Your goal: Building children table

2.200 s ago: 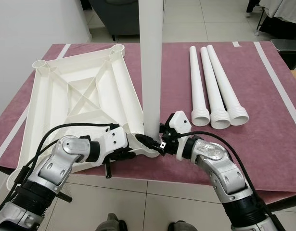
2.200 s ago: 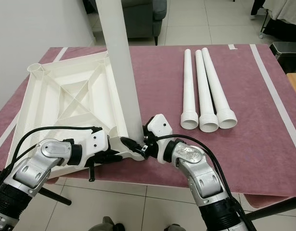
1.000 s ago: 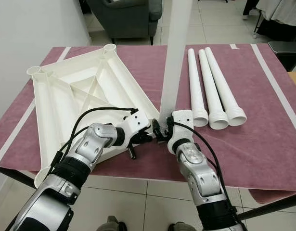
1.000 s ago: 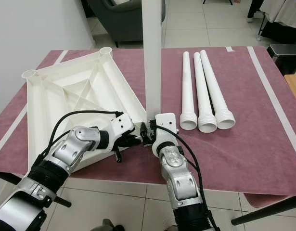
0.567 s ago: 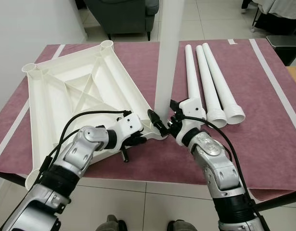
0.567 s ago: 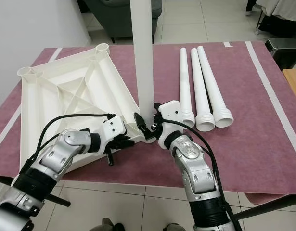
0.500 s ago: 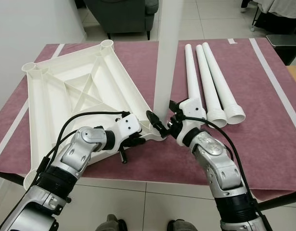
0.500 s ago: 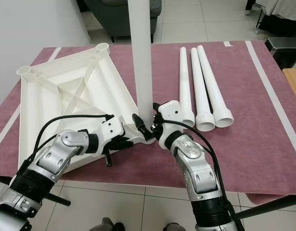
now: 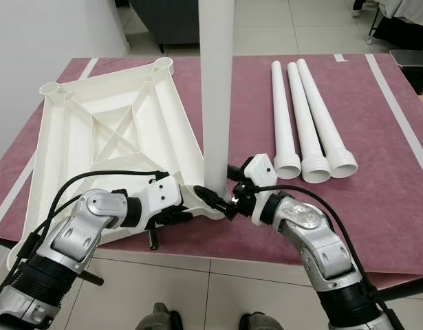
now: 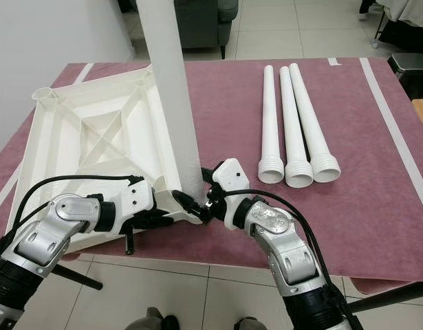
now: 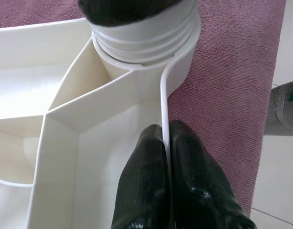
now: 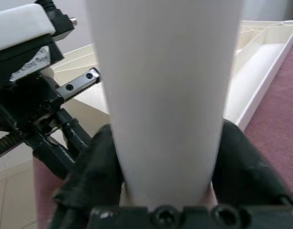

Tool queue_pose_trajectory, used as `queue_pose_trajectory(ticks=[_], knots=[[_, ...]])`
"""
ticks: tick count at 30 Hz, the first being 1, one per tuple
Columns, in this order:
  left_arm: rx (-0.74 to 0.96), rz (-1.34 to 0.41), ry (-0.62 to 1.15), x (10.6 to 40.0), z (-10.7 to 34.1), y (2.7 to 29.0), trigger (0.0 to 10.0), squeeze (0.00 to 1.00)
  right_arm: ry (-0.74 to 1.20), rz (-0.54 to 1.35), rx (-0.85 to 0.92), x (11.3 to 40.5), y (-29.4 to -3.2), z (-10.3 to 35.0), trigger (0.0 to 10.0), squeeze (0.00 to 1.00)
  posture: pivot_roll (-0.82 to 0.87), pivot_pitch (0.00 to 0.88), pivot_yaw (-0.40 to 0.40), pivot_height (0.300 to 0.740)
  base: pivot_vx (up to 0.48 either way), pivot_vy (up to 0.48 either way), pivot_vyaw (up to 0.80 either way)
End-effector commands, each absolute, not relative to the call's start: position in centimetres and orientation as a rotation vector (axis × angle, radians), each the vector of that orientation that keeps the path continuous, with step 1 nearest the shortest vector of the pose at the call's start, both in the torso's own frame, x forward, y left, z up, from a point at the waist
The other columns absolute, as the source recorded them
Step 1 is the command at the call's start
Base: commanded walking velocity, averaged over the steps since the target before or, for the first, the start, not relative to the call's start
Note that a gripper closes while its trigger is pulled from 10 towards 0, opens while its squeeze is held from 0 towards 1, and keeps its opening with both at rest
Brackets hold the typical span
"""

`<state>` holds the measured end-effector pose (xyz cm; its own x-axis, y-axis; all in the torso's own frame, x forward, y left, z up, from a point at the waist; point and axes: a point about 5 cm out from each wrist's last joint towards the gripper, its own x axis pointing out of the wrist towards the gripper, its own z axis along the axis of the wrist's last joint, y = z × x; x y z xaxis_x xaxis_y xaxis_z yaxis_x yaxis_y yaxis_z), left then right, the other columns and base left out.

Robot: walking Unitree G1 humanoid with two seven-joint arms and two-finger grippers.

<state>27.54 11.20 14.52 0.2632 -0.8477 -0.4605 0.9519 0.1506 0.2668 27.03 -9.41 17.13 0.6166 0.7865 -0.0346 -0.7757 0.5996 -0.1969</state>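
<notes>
At the near right corner of the upturned tabletop [image 9: 108,137], on the maroon counter [image 9: 397,192], stands the leg [image 9: 217,96] in its socket. My right jaws [image 9: 233,199] clamp its base; my left jaws [image 11: 166,186] pinch the rim. Cross-threading or a slipping tabletop could tilt it toward the three spare legs [image 9: 311,124].

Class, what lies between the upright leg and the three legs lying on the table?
In the left eye view, bare maroon cloth lies between the upright leg and the three legs; lower down, the right gripper reaches in.
</notes>
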Motion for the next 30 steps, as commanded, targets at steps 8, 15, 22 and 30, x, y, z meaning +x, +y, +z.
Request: queue_pose_trajectory(ticks=[8,15,22,30], knots=[[0.563,-1.279,0.149,28.2,15.2,9.7,10.0,0.00,0.058,0.748,-0.225,27.7,-9.7,14.6,0.0,0.00,-0.04,0.087,0.121,0.740,0.000,0.000,0.00],[0.514,-1.196,0.119,29.8,16.0,8.4,10.0,0.00,0.106,0.509,-0.219,28.8,-10.4,13.7,0.0,0.00,-0.04,0.089,0.122,0.740,0.000,0.000,0.00],[0.477,-1.115,0.101,32.3,16.9,6.3,10.0,0.00,0.179,0.177,-0.172,29.8,-11.6,12.7,0.0,0.00,-0.04,0.098,0.128,0.740,0.000,0.000,0.00],[0.451,-1.043,0.116,34.2,17.2,4.3,10.0,0.00,0.178,0.063,-0.133,29.6,-10.6,12.4,4.4,0.00,-0.05,0.105,0.143,0.740,0.000,0.000,0.00]])
